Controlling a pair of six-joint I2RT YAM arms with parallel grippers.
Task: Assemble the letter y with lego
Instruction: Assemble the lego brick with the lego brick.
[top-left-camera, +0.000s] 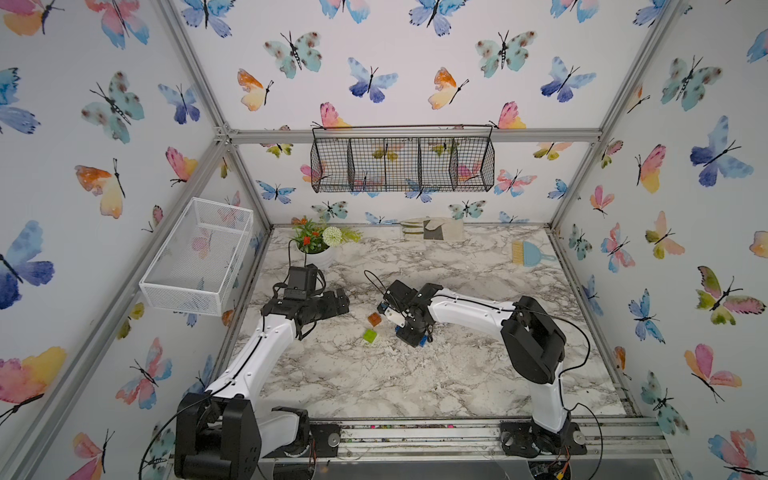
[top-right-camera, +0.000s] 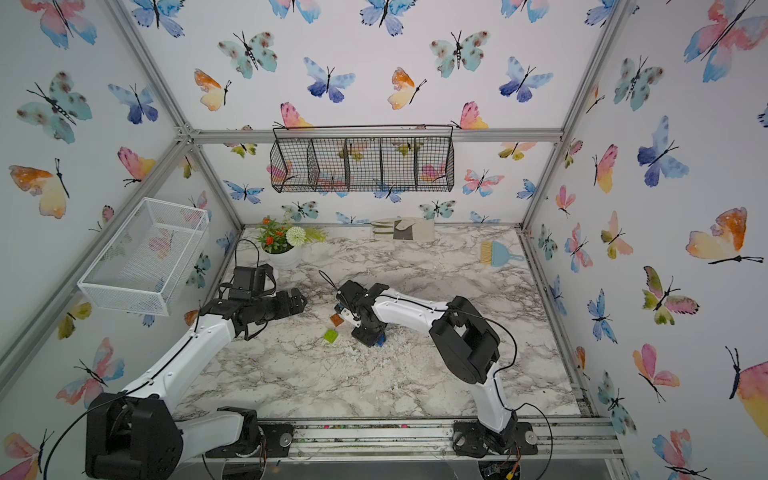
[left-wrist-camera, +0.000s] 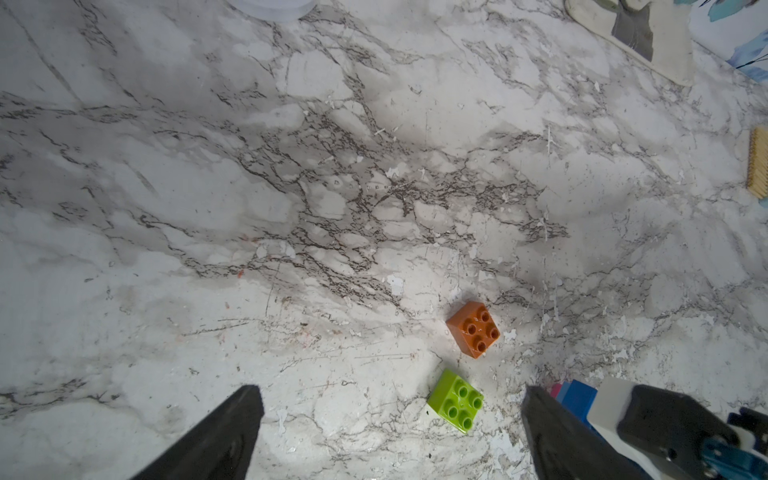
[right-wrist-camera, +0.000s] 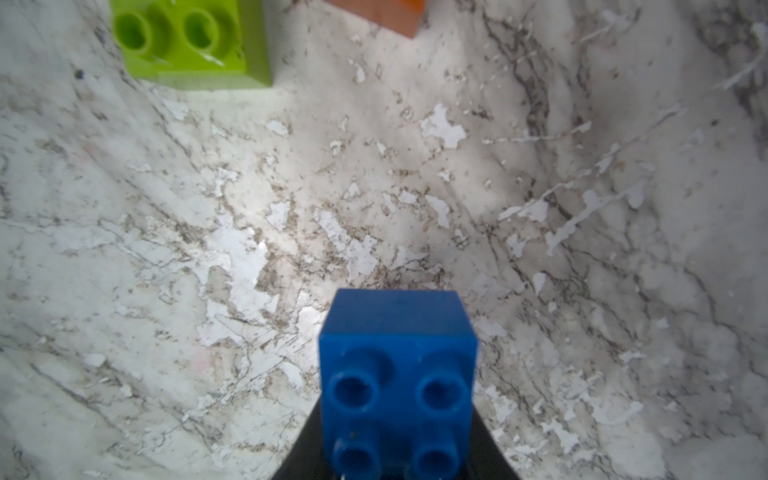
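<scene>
Right hand is clamped on a dark blue brick, whose studs face back toward the wrist. It sits low over the middle of the bench. Whether the brick rests on the surface cannot be told. In the left wrist view, slivers of a pink brick and a light blue brick show against the dark blue one. The grip therefore probably carries several joined bricks, though the joints are hidden.

The green brick and orange brick lie loose just left of the right hand, studs up and apart from each other. The orange one is farther away.

Judged step: the upper part is in hand and the stem is unfinished. The next move calls for a loose brick to be gripped by its side walls. It must then be squared stud-to-socket with the held piece and pressed straight, without twisting.

Left hand stands wide and empty above the bench, left of the loose bricks and slightly farther away. Its fingers point right. The left arm rises from the near left base with its forearm reaching far. The right arm stretches from the near right base toward the centre, wrist bent downward.
</scene>
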